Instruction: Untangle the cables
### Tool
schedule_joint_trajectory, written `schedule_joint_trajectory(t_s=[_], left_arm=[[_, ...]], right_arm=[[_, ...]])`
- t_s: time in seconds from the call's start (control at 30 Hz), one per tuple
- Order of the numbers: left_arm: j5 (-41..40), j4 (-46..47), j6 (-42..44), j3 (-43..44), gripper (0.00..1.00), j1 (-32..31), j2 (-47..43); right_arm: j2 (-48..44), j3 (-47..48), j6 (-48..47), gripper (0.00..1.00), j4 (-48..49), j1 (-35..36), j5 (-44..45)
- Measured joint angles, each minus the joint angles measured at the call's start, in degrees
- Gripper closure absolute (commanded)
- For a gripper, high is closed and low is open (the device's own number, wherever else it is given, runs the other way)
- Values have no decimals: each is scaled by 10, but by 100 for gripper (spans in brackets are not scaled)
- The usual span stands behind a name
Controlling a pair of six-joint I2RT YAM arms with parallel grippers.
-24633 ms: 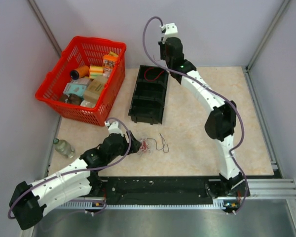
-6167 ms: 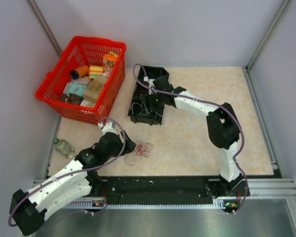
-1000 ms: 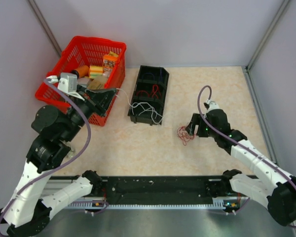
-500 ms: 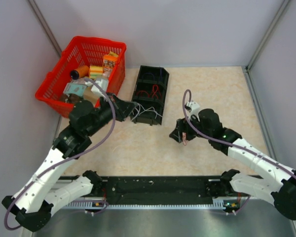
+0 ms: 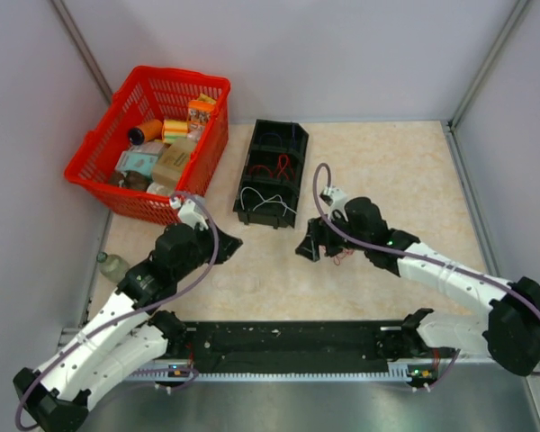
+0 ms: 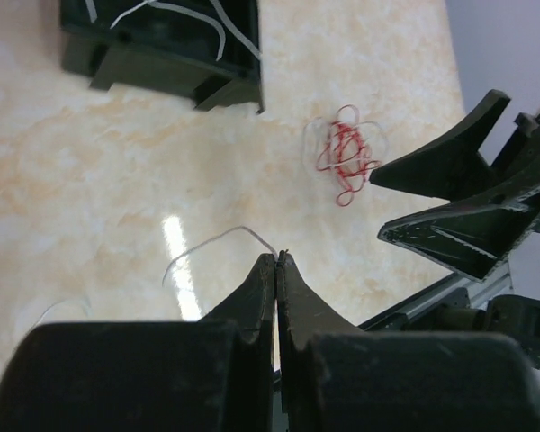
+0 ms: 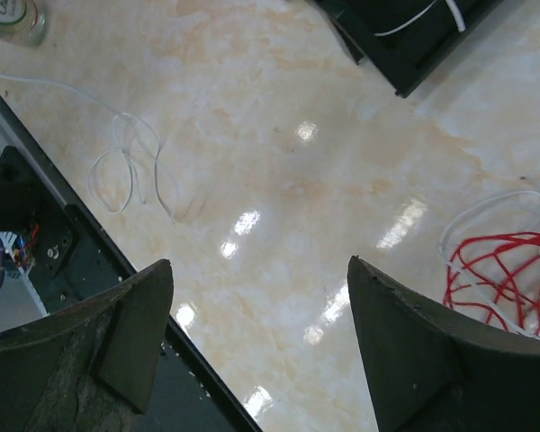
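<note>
A red-and-white tangle [image 6: 345, 153] of cable lies on the table [image 5: 387, 171], beneath my right gripper [image 7: 259, 265]. Its fingers stand wide apart with nothing between them. From overhead my right arm covers most of the tangle. My right wrist camera cuts it off at the frame's right edge, so only the left wrist view shows it whole.

My left gripper [image 6: 276, 258] is closed, its fingertips pinching the end of a loose white cable [image 6: 211, 245] that arcs off to the left across the table. Its far end fades into the glare on the pale surface, and I cannot tell how far it runs. The right wrist view picks up thin white loops [image 7: 126, 166] near the table's front edge. I cannot tell whether they belong to the same strand.

Behind both grippers sits the black tray [image 5: 263, 220]. Its near compartment holds a white cable [image 5: 263, 200] and its middle one a red cable [image 5: 281, 166]. The far compartment holds blue cable. Both wrist views show only the tray's near end.

To the left stands the red basket [image 5: 117, 200], filled with boxes. A bottle [image 5: 115, 266] lies beside my left arm and is partly hidden by it.
</note>
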Motion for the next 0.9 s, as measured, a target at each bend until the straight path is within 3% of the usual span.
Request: schedule_joint_trajectory(t_s=[0.1, 0.17, 0.2, 0.3, 0.4, 0.63, 0.9], left_arm=[[-25, -23, -19, -42, 100, 0, -33], [-43, -45, -32, -68, 93, 0, -51], [-55, -61, -39, -81, 86, 0, -62], [-89, -108, -56, -98, 51, 0, -94], [-116, -140, -70, -99, 34, 0, -122], [-148, -189, -81, -99, 32, 0, -163], [-170, -233, -81, -83, 33, 0, -251]], right_arm=[[52, 10, 4, 23, 20, 29, -9], [94, 23, 5, 23, 36, 58, -14], [116, 31, 5, 23, 45, 76, -16], [184, 64, -2, 22, 79, 126, -20], [251, 104, -22, 20, 104, 169, -17], [380, 194, -52, 20, 111, 205, 17], [446, 270, -40, 20, 61, 224, 76]])
